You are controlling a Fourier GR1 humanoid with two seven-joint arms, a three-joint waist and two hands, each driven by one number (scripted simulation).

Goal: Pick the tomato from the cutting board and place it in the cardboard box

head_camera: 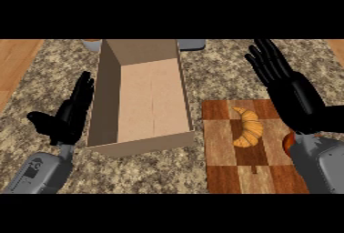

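The tomato (287, 143) shows only as a small red sliver on the checkered wooden cutting board (228, 154), mostly hidden behind my right wrist. My right hand (292, 91) hovers above the board's right side, fingers straight and pointing away, holding nothing. The open cardboard box (144, 98) lies left of the board, its inside bare. My left hand (67, 116) stands open beside the box's left wall, fingers up, thumb spread to the left.
A croissant (247, 127) lies on the board's middle, left of my right hand. Two grey objects (191, 44) peek out behind the box at the counter's far edge. Wooden surfaces border the speckled stone counter (168, 168) at both upper corners.
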